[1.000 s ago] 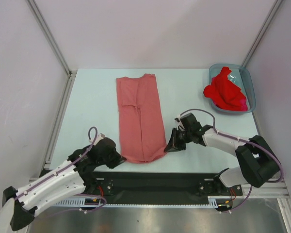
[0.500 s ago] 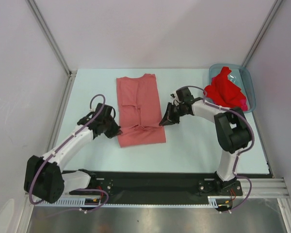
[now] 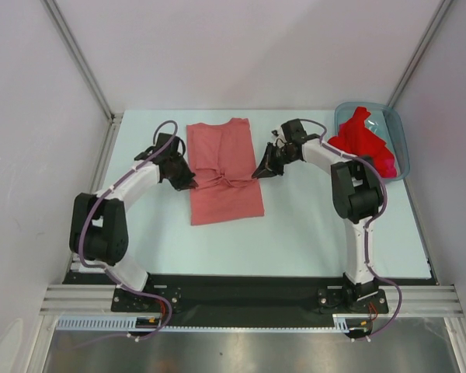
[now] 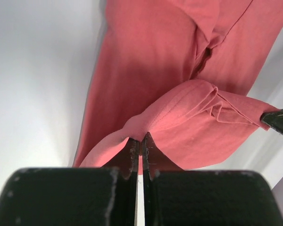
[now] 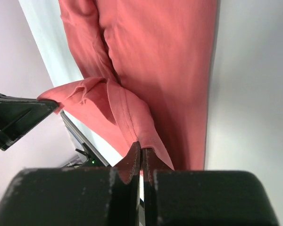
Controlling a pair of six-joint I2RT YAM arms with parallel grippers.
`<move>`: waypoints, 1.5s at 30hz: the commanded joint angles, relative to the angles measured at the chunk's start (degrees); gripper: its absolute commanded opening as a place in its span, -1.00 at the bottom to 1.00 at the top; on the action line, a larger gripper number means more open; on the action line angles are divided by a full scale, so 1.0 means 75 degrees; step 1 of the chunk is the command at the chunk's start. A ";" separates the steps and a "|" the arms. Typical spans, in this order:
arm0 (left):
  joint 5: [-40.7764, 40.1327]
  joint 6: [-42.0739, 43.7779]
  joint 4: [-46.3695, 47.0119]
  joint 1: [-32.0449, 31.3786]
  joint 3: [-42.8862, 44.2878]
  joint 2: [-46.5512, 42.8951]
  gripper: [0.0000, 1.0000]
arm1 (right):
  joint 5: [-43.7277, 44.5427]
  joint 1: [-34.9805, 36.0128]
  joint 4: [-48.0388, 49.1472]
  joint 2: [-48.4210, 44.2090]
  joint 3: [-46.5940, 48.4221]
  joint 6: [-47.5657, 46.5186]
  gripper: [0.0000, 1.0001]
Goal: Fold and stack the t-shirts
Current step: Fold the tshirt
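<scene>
Salmon-pink t-shirt (image 3: 224,175) lay lengthwise on the table (image 3: 311,225), left of centre, folded narrow, with its near hem raised and doubled back over the middle. Left jaws were pinched closed on the hem's left corner, and right jaws were pinched closed on its right corner, with cloth bunched between them. Red t-shirts (image 3: 361,148) sat heaped in the blue-grey bin (image 3: 401,140) at the table's far right corner.

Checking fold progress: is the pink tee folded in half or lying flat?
Mid-fold: left gripper and right gripper hold the hem of the salmon-pink t-shirt lifted, doubled over its middle.
</scene>
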 commanded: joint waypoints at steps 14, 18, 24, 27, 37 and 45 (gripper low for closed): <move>0.0396 0.0506 -0.0111 0.0464 0.1365 0.1329 -1.00 | -0.0657 -0.0269 -0.0320 0.1231 0.1754 0.0121 -1.00; 0.0396 0.0506 -0.0123 0.0464 0.1483 0.1529 -0.99 | -0.0680 -0.0363 -0.0203 0.1266 0.1778 0.0226 -1.00; 0.0302 0.0530 -0.0229 0.0534 0.1741 0.1775 -0.99 | -0.0774 -0.0491 -0.0016 0.1418 0.1859 0.0391 -0.98; 0.0291 0.0483 -0.0229 0.0546 0.1834 0.1869 -1.00 | -0.0856 -0.0492 0.0020 0.1582 0.2047 0.0438 -0.97; 0.0314 0.0459 -0.0451 0.0604 0.2385 0.2279 -1.00 | -0.0927 -0.0527 -0.0156 0.1969 0.2551 0.0496 -0.89; 0.0197 0.0494 -0.0545 0.0651 0.2514 0.2466 -0.88 | -0.0950 -0.0585 -0.0238 0.2262 0.2914 0.0555 -0.82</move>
